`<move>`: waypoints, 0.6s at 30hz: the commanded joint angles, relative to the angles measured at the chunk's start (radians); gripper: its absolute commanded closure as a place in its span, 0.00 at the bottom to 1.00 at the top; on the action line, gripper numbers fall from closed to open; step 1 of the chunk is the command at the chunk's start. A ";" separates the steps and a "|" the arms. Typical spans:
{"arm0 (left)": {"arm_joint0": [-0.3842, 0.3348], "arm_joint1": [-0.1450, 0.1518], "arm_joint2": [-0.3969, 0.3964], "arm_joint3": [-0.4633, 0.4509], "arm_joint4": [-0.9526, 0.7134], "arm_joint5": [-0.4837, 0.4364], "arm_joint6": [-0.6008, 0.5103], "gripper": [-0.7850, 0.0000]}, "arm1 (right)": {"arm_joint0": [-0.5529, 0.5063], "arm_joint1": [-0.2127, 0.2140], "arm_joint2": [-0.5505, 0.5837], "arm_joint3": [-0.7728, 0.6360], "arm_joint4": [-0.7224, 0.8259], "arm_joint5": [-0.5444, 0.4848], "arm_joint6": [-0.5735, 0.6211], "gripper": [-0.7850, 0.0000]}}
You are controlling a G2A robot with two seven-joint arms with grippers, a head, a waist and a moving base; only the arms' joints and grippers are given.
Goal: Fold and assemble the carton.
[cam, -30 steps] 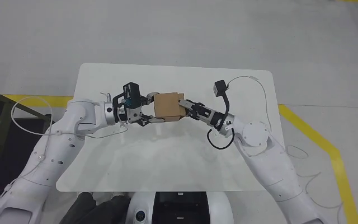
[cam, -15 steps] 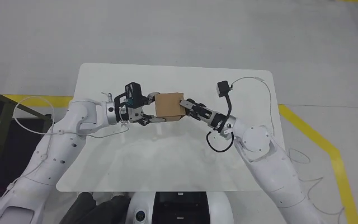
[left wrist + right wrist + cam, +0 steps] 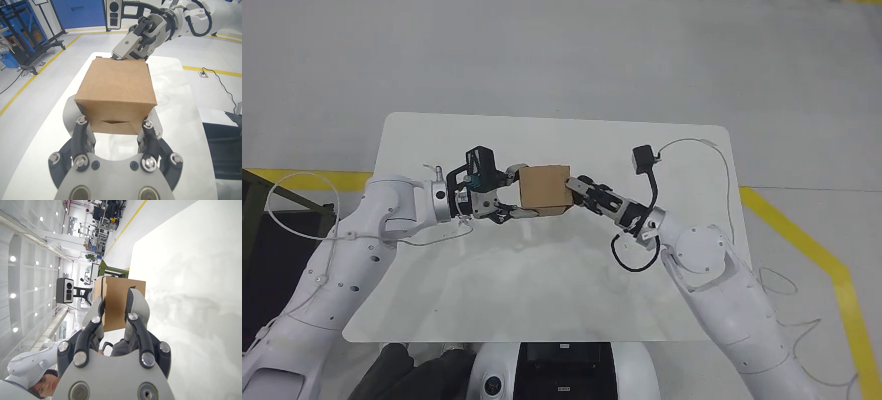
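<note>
A brown carton [image 3: 544,187], folded into a box shape, is held above the middle of the white table [image 3: 542,290]. My left gripper [image 3: 514,190] is shut on the carton [image 3: 115,83], one finger [image 3: 80,121] on each side wall at the end with tucked flaps. My right gripper [image 3: 570,188] is at the opposite end. Its fingers [image 3: 132,302] are open and lie against that end face of the carton [image 3: 115,313], one of them along the edge seam. In the left wrist view the right gripper [image 3: 122,55] touches the carton's far upper edge.
The rounded white table has bare surface all around the carton, with most room toward its front edge [image 3: 532,338]. A black cable [image 3: 627,255] loops off the right forearm. Grey floor with yellow tape lines [image 3: 802,235] surrounds the table.
The right arm has shifted slightly to the right while its gripper stays at the carton's end. The carton and the left gripper have stayed almost in place.
</note>
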 commanded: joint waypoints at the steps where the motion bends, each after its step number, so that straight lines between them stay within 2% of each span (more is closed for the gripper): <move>1: 0.001 -0.001 0.000 0.001 0.000 -0.002 -0.002 0.52 | 0.001 -0.001 -0.005 -0.006 -0.003 -0.004 0.005 0.72; 12: 0.001 -0.007 -0.002 0.003 0.001 -0.007 -0.012 0.52 | 0.003 -0.004 -0.018 -0.017 -0.012 -0.018 0.006 0.67; 18: 0.000 -0.010 -0.002 0.005 -0.003 -0.014 -0.016 0.52 | -0.003 -0.003 -0.004 -0.021 -0.013 -0.029 -0.007 0.58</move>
